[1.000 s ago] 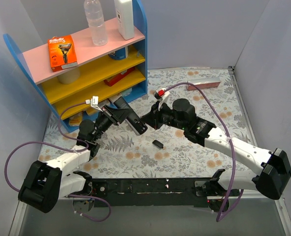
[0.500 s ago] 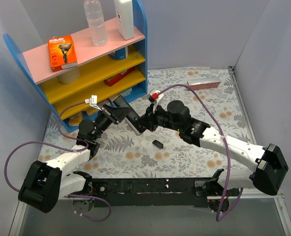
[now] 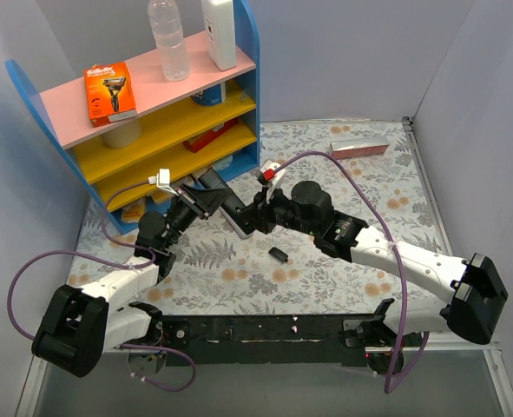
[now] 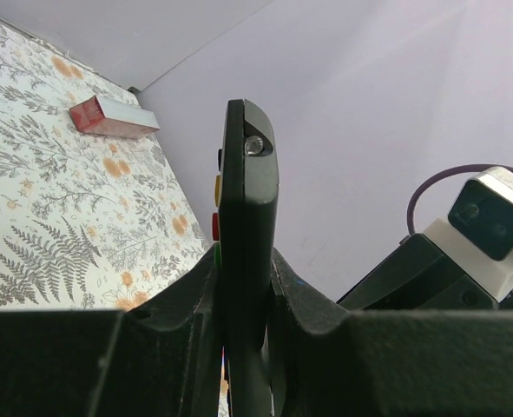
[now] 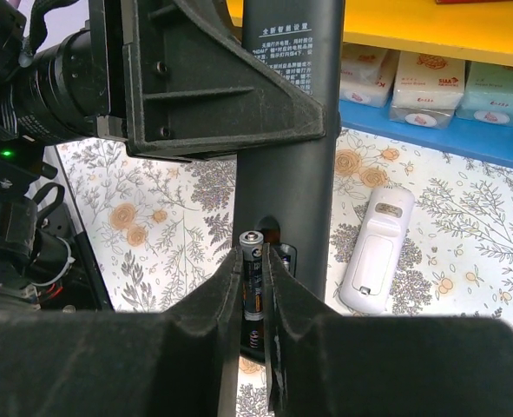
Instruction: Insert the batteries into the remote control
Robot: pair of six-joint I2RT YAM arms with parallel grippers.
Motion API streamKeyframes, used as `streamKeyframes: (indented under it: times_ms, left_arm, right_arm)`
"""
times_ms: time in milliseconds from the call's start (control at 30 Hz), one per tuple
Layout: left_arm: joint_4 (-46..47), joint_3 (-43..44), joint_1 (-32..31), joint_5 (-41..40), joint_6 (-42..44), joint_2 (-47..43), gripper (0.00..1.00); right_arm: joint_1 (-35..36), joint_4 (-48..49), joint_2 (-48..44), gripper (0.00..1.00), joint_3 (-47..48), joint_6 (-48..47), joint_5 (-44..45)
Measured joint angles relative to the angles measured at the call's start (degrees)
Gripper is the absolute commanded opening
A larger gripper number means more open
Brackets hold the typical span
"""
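Observation:
My left gripper (image 3: pixel 211 201) is shut on a black remote control (image 3: pixel 235 219) and holds it above the table. In the left wrist view the remote (image 4: pixel 246 200) stands edge-on between the fingers of that gripper (image 4: pixel 243 269). My right gripper (image 3: pixel 256 211) is empty, its fingers slightly parted at a black battery (image 5: pixel 253 274), which lies in the remote's open battery compartment (image 5: pixel 279 248). The battery's lower part is hidden behind the fingers of the right gripper (image 5: pixel 254 261). A second cell seems to lie in the compartment, but I cannot tell for sure.
A small black piece (image 3: pixel 279 254) lies on the floral mat below the grippers. A white remote (image 5: pixel 373 252) lies back-up on the mat. A pink box (image 3: pixel 360 148) lies at the far right. The blue shelf unit (image 3: pixel 152 122) stands at the back left.
My right gripper has moved left and closed in on the remote's back. The left gripper and the remote have barely moved.

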Motion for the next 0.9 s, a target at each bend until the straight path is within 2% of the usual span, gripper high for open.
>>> streamKeyframes:
  times_ms: [333,500,533,633,700,900]
  left_arm:
    - [-0.3,-0.2,0.0,-1.3,-1.5,0.0,0.00]
    - [-0.3,-0.7,0.0,-1.6,-1.9,0.0,0.00]
    - [-0.3,-0.8,0.0,-1.7,-2.1,0.0,0.00]
    - [-0.5,-1.0,0.0,-1.9,-2.8,0.0,0.00]
    - [-0.9,-1.1,0.0,-2.1,-3.3,-0.1,0.00]
    - [-2.5,-2.0,0.0,-2.7,-6.3,-0.4,0.00]
  right_arm:
    - [1.0,-2.1,0.5,0.30,0.0,-0.7,1.1]
    - [1.3,-2.4,0.5,0.30,0.0,-1.1,1.3]
    - [1.4,-2.5,0.5,0.29,0.0,-1.2,1.4]
    - [1.6,-2.6,0.5,0.17,0.0,-1.3,2.1]
    - [1.6,-2.6,0.5,0.05,0.0,-1.3,2.4]
    - [1.7,-2.4,0.5,0.04,-0.1,-0.8,3.3]
